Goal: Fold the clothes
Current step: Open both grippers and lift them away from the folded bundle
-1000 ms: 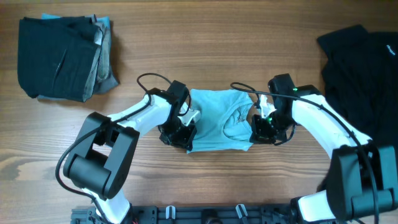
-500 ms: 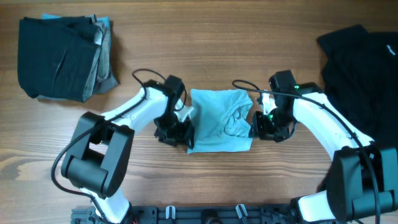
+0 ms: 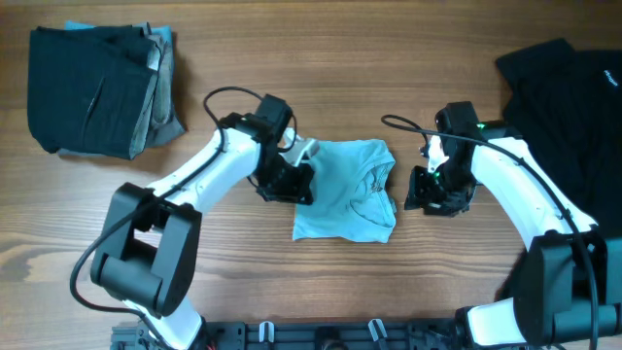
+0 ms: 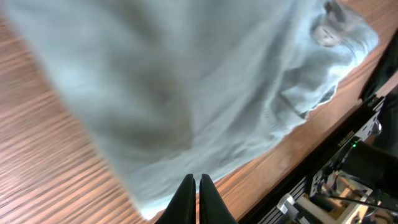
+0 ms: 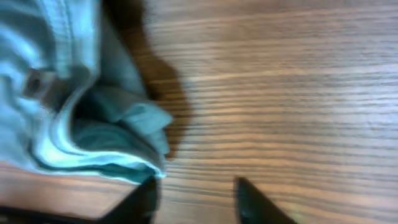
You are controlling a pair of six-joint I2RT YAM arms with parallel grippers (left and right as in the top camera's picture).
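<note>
1. Two garments matter most here. A crumpled light-blue T-shirt [image 3: 345,194] lies a little right of centre on the wooden desk [image 3: 292,58]. A black T-shirt [image 3: 564,117] is spread loosely at the right edge of the overhead frame.
2. The blue shirt is roughly squared up. Its neckline is bunched toward the right side, and its lower left corner trails toward the bottom of the frame.
3. My left fingers [image 3: 296,183] sit at the upper left edge of the blue shirt, hovering a little above its border.
4. In the left wrist view those fingers [image 4: 185,202] are pressed together with only a thin slit between them. Their tips are above the hem of the pale cloth [image 4: 186,81], which fills most of the frame. No cloth is pinched.
5. My right fingers [image 3: 428,194] stand just right of the blue shirt, clear of its edge.
6. In the right wrist view the right fingers [image 5: 255,199] are parted at the bottom of the frame with bare wood [image 5: 280,81] showing between them, and they hold nothing. The rumpled collar end of the blue shirt [image 5: 62,93] lies at the left of that frame, close to the left-hand finger.
7. A stack of folded dark clothes [image 3: 92,92], with grey and blue layers showing at its right side, rests in the upper left corner, well away from both arms.
</note>
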